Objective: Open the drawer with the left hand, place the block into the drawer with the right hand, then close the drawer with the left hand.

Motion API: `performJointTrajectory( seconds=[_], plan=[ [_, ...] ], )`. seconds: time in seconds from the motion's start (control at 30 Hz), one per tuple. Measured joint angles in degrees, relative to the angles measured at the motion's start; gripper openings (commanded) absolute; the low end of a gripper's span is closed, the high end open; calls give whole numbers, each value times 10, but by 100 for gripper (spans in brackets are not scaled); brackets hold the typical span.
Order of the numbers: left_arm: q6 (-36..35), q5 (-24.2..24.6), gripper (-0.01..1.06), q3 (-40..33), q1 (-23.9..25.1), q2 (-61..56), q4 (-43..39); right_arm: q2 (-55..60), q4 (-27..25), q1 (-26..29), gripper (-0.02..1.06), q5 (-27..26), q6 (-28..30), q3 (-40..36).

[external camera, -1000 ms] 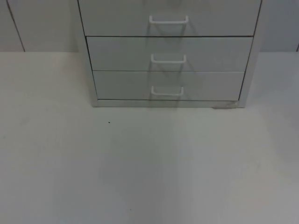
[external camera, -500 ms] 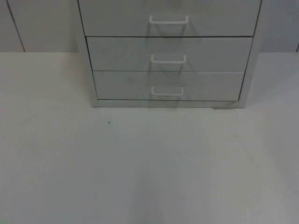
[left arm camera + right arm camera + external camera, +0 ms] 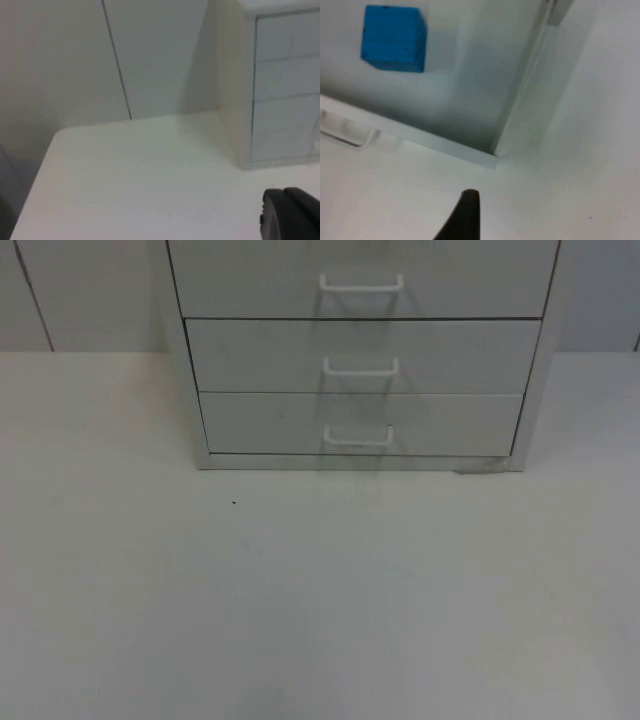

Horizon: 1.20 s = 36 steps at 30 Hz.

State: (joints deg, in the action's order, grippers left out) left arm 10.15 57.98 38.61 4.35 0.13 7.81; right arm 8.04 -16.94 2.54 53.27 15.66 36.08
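Three drawers, three handles, one blue block.

Matt blue block, smooth table

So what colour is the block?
Blue. The block shows best in the right wrist view.

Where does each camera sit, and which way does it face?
Top: fixed overhead, looking down and forward at the drawer cabinet.
Left wrist: on left arm, facing the cabinet; left end effector shows.
Right wrist: on right arm, looking at the blue block; right end effector shows.
Shared: top and left wrist see the cabinet.
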Motion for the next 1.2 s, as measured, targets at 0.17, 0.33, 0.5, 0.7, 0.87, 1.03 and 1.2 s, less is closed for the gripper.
performJointTrajectory(
  seconds=[0.17,0.33,0.5,0.7,0.87,1.03,1.2],
  plan=[
    [-8,2,0,-14,0,0,-25,-43,39,0,88,35,-49,-25],
    [-16,2,0,-45,0,0,-32,-77,78,0,88,72,-86,-29],
    [-25,4,0,-71,0,0,-40,-78,112,0,88,97,-101,-35],
    [-27,9,0,-85,0,0,-46,-78,148,0,88,96,-111,-63],
    [-27,27,0,-95,0,0,-46,-78,150,0,88,94,-113,-64],
    [-36,35,0,-100,0,0,-46,-78,151,0,88,93,-114,-64],
    [-40,36,1,-100,0,0,-46,-78,154,0,88,92,-116,-64]
  ],
)
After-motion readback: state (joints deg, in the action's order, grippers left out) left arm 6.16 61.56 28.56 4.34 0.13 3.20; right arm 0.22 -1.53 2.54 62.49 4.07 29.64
